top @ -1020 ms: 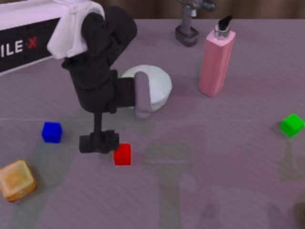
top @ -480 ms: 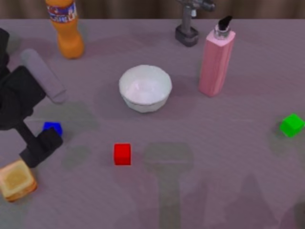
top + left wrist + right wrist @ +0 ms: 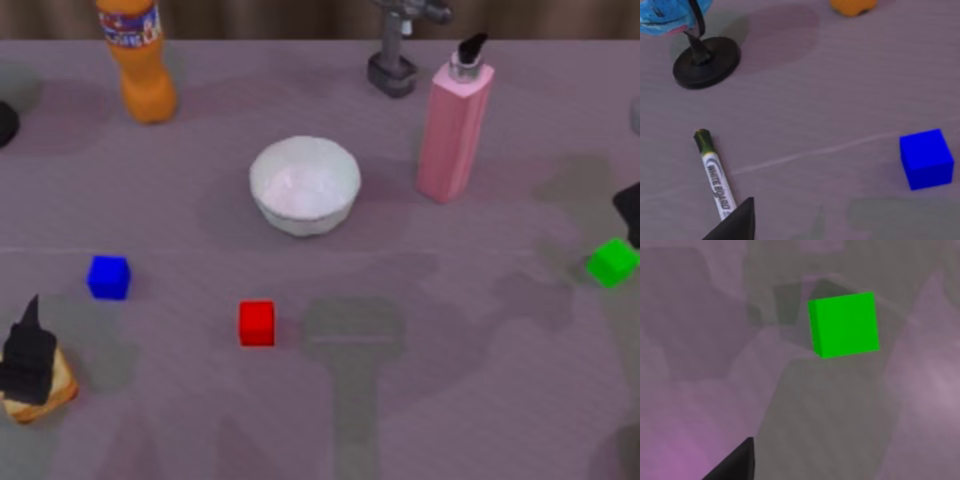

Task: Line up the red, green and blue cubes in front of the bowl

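Observation:
The white bowl [image 3: 305, 185] sits mid-table. In front of it lies the red cube [image 3: 257, 323], with the blue cube [image 3: 108, 277] farther left and the green cube [image 3: 612, 262] near the right edge. My left gripper [image 3: 28, 352] hovers at the lower left over a toast block, apart from the blue cube [image 3: 926, 158]; one fingertip [image 3: 737, 225] shows well off centre with nothing by it. My right gripper [image 3: 630, 205] enters at the right edge just behind the green cube [image 3: 844, 324]; its one visible fingertip [image 3: 737, 462] is also off centre and empty.
A tall pink dispenser bottle [image 3: 455, 120] and a grey stand [image 3: 392, 60] stand behind the bowl at the right. An orange bottle [image 3: 140, 60] is at the back left. The tan toast block [image 3: 45, 395] lies under my left gripper. A whiteboard marker [image 3: 716, 175] and a globe's black base [image 3: 706, 62] lie left of the blue cube.
My left arm has drawn back from beside the red cube to the lower left corner, uncovering the bowl and orange bottle. My right gripper has come into view near the green cube.

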